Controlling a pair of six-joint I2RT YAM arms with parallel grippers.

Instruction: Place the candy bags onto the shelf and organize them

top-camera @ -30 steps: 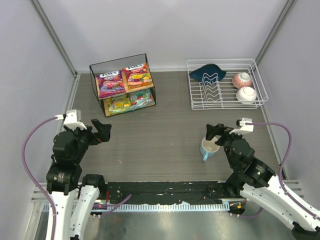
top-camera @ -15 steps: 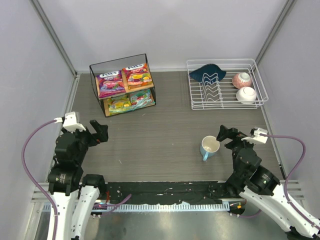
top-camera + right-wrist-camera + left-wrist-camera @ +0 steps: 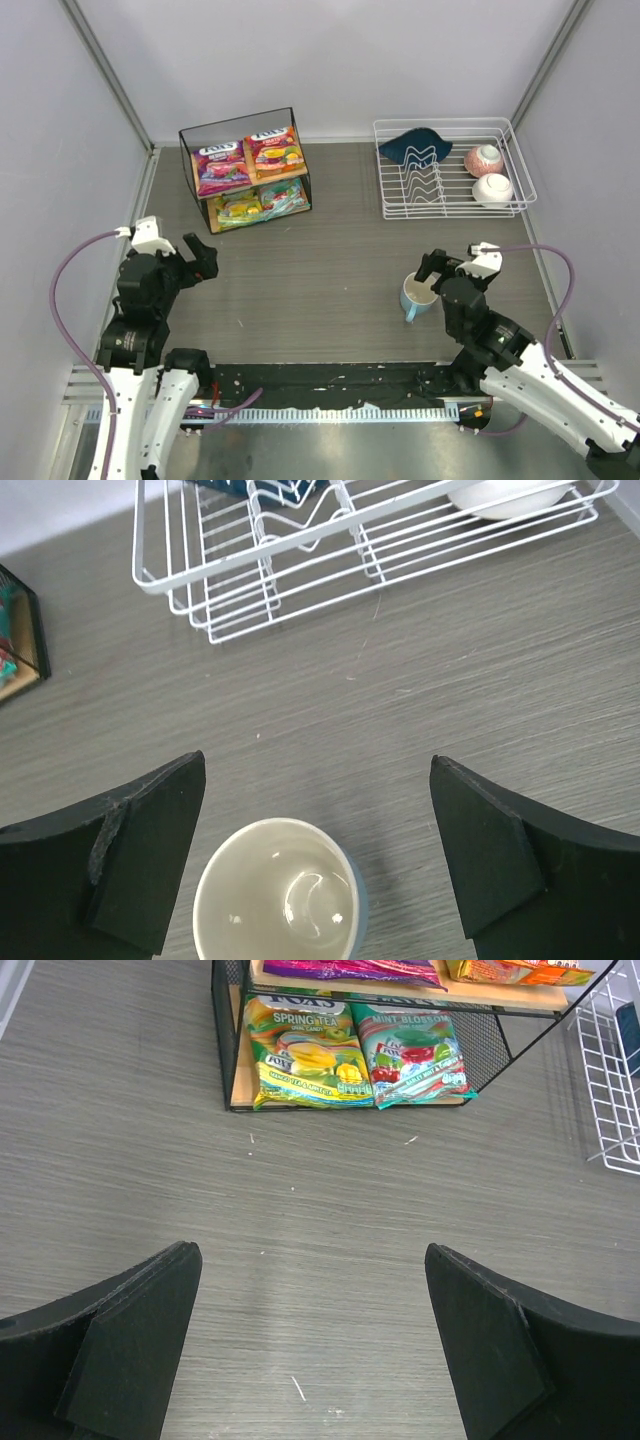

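Note:
The shelf (image 3: 190,165) stands at the far left with all the candy bags on it. The purple-magenta bag (image 3: 221,167) and red-orange bag (image 3: 274,152) lie on the top board. The yellow-green bag (image 3: 237,207) and teal-green bag (image 3: 283,196) lie on the bottom board, also in the left wrist view (image 3: 305,1052) (image 3: 412,1052). My left gripper (image 3: 203,258) is open and empty, near the table's left front, well short of the shelf (image 3: 232,1068). My right gripper (image 3: 435,268) is open and empty, just above a blue mug (image 3: 417,297).
The blue mug (image 3: 282,900) with a white inside stands upright between my right fingers in the wrist view. A white wire dish rack (image 3: 510,203) at the back right holds a dark blue cloth (image 3: 414,146) and two bowls (image 3: 483,159) (image 3: 492,188). The rack also shows in the right wrist view (image 3: 300,565).
My right arm swung right away from the mug, then back left over it. My left gripper drew back slightly toward the near left. The bags have not moved.

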